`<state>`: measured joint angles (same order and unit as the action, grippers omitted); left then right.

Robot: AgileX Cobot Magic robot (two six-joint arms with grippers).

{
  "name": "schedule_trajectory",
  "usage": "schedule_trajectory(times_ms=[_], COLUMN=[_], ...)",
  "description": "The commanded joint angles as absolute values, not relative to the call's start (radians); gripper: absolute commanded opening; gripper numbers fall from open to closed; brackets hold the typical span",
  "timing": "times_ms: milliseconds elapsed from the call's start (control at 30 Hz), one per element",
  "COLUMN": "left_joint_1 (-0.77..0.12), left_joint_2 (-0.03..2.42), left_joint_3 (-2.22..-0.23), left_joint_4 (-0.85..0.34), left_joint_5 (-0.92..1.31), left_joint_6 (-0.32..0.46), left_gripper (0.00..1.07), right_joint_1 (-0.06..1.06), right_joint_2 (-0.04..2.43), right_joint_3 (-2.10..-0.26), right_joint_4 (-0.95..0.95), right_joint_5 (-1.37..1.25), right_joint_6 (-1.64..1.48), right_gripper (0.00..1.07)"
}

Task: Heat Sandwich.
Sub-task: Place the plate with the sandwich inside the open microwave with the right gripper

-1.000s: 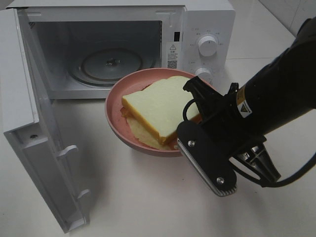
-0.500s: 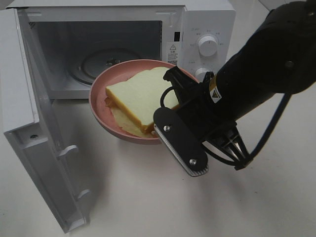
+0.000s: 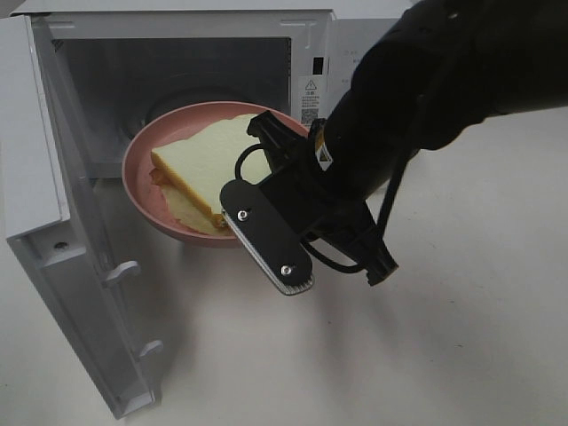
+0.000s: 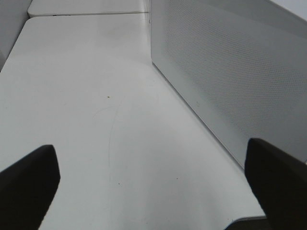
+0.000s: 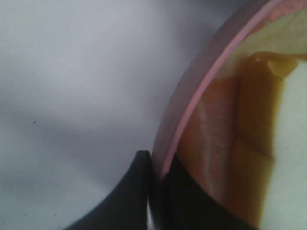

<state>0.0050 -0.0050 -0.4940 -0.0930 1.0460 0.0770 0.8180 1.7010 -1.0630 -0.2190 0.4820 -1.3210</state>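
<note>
Pink plate (image 3: 140, 188): at microwave (image 3: 177, 53) mouth, bearing sandwich (image 3: 200, 164).
Right gripper (image 5: 156, 168): pinching its rim.
Left gripper (image 4: 153, 184): spread.

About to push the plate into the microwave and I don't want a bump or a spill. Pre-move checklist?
1. Microwave door open: ok, swung wide.
2. Right gripper on pink plate: ok, jaws shut on its rim.
3. Sandwich inside the plate's rim: ok, though the top slice sits askew.
4. Turntable clear: cannot tell, the plate hides most of it.
5. Left gripper out of the plate's path: ok, open, empty, absent from the high view.
</note>
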Motion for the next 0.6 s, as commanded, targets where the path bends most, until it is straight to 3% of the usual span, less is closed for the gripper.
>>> schedule_trajectory(times_ms=[33, 600], left_joint_1=[0.006, 0.006], left_joint_2=[-0.021, -0.021], left_joint_3=[-0.492, -0.492], left_joint_4=[-0.092, -0.092], left_joint_5=[1.038, 1.038], left_joint_6=[0.074, 0.074], left_gripper=[0.98, 0.98], right_joint_1=[0.821, 0.821], right_joint_2=[1.727, 1.923], right_joint_3=[-1.114, -1.381], right_joint_4=[-0.229, -0.257], right_joint_5=[0.477, 0.56], right_joint_6=[-1.302, -1.203], right_gripper=[0.0, 0.0])
